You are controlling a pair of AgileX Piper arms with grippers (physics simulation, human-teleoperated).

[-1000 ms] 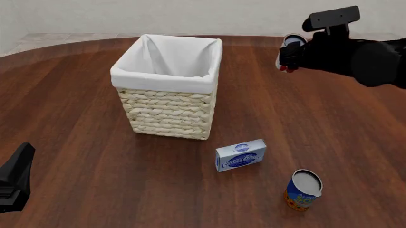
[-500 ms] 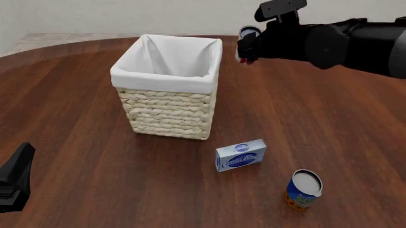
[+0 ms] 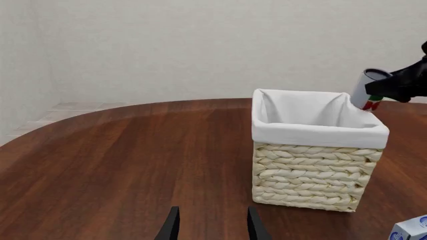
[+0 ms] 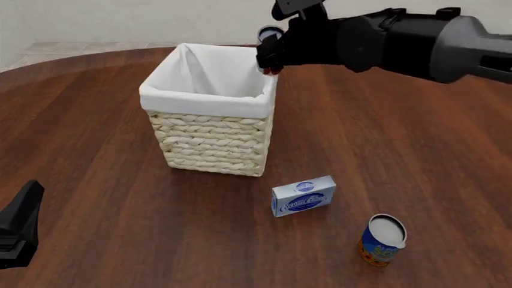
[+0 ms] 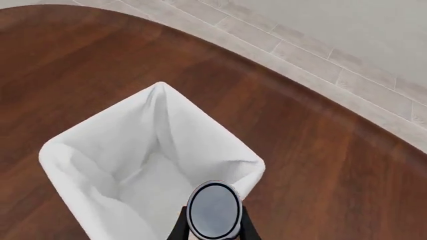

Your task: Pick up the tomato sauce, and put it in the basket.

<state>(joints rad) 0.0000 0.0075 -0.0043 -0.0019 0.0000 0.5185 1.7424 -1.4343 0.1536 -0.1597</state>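
1. Front view shows the right gripper (image 4: 270, 53) raised over the far right corner of the basket (image 4: 213, 144); its jaws are clamped on the tomato sauce (image 4: 269, 36), which is lifted clear of the table (image 4: 416, 156) and tilted, its silvery top leaning toward the gripper.
2. Right wrist view looks along the fingers (image 5: 179, 229); the can's round top (image 5: 213, 209) sits between the two fingertips, and the basket's white lining (image 5: 127, 165) opens just beyond and below the jaws, with the nearest corner of the rim directly under the can.
3. Left wrist view shows the tomato sauce (image 3: 366, 90) from the side; red and green label patches show under the dark fingers, and the can hangs just above the basket's rim (image 3: 319, 132) at one corner, not inside it.
4. Left gripper (image 3: 211, 227) hovers low over the table with its jaws apart and nothing between them; the basket stands ahead of the jaws and off to one side, well apart from them.
5. Well apart from the right jaws, on the near side of the table, lie a small blue-and-white box (image 4: 303, 196) and, nearer still, an upright blue-and-orange can (image 4: 382, 240); neither touches the basket.
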